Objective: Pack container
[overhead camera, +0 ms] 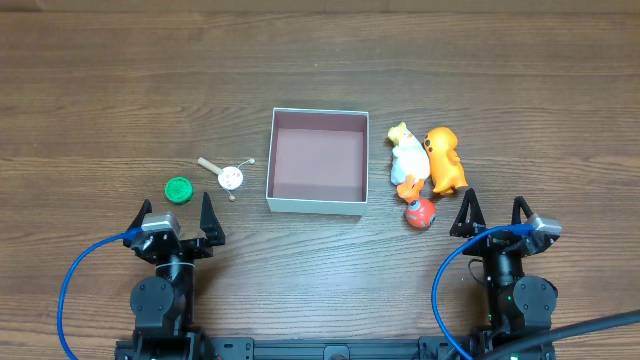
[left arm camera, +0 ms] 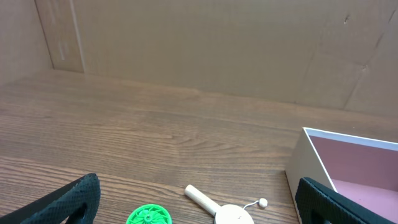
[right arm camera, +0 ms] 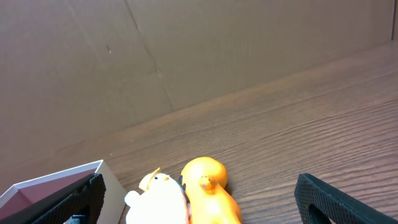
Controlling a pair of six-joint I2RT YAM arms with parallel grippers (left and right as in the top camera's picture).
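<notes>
Left gripper (overhead camera: pixel 176 206) sits at 7 o'clock on the table (overhead camera: pixel 100 80), fingers spread wide, nothing between them. Right gripper (overhead camera: pixel 494 200) is at 5 o'clock, also spread wide and gripping nothing. Both point toward 12. The container (overhead camera: pixel 316 206) sits flat near table centre, open side up, white walls, mauve floor in view; it's at roughly 2 o'clock from the left gripper and 10 o'clock from the right one, apart from both. Green disc (overhead camera: pixel 179 189) lies at 12 o'clock just off the left fingertips; can't tell if it touches them. Small white drum toy with a wooden handle (overhead camera: pixel 229 177) is at 3 o'clock of the disc, between the disc and the container's left wall. At 3 o'clock of the container: white duck (overhead camera: pixel 407 155) near the wall, orange figure (overhead camera: pixel 444 160) pressed against the duck's far side. Red ball toy (overhead camera: pixel 420 213) is at 6 o'clock of the duck, at 10 o'clock from the right gripper.
</notes>
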